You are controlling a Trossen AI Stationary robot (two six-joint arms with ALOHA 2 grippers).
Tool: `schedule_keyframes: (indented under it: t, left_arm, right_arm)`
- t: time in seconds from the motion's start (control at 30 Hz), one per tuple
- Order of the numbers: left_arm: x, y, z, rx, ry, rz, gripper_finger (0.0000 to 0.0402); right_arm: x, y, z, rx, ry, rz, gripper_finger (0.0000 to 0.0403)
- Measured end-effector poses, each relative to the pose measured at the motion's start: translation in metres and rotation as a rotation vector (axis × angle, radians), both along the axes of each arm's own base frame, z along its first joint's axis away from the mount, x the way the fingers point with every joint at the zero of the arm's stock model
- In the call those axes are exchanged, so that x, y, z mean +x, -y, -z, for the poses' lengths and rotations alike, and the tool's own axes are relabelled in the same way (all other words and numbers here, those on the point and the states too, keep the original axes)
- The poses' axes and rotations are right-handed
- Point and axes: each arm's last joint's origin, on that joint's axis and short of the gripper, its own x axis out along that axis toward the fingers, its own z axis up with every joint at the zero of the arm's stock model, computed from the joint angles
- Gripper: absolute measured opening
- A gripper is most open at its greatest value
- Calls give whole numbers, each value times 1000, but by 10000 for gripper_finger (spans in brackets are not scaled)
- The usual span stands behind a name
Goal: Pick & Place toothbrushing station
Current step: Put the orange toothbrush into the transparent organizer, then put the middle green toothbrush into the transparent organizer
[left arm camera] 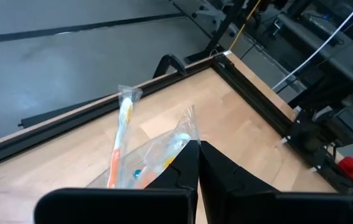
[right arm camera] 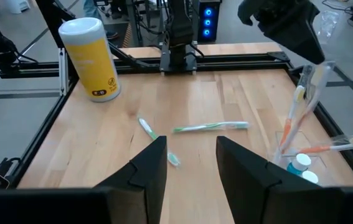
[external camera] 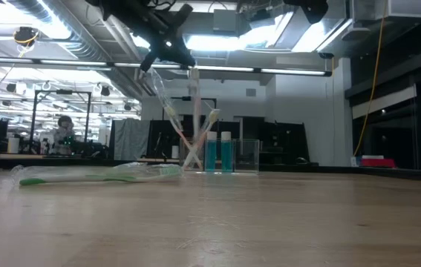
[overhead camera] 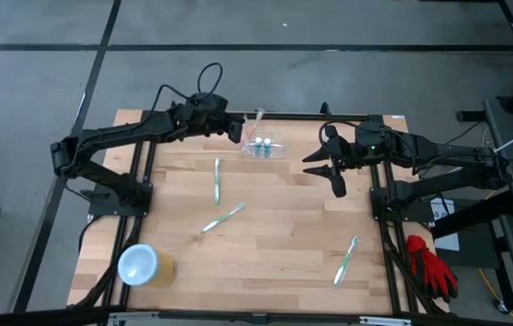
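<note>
Near edge: yellow canister (overhead camera: 146,265) and loose toothbrushes (overhead camera: 223,217) lie on the table (overhead camera: 283,235).
Right gripper (overhead camera: 333,168): fingers released, empty, waiting beside the station.
Toothbrushing station (overhead camera: 265,148): far edge; likely light, stiff, slippery; take its rim.
Left gripper (overhead camera: 236,128): fingers clenched on wrapped toothbrush (left arm camera: 164,149) above station.

Grey floor (overhead camera: 39,72), bright ceiling lights (external camera: 225,41), exposed ducts (external camera: 84,33), dark windows (external camera: 384,126)
</note>
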Motion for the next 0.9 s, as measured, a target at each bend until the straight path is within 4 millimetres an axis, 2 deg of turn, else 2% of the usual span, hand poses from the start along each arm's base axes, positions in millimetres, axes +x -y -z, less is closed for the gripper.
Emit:
schedule_keyframes:
  t: [0.33,0.6,0.73,0.9]
  left_arm:
    - [9,-4,15,-24,-52,5,3]
    - [11,-5,17,-28,-53,1,7]
    - [10,-7,17,-45,-44,-16,32]
    - [9,-7,19,-51,-66,-18,93]
  right_arm:
    - [0,0,0,1,0,1,140]
    - [0,0,0,2,-1,1,140]
    - [0,0,0,3,-1,1,140]
    - [0,0,0,8,-1,3,140]
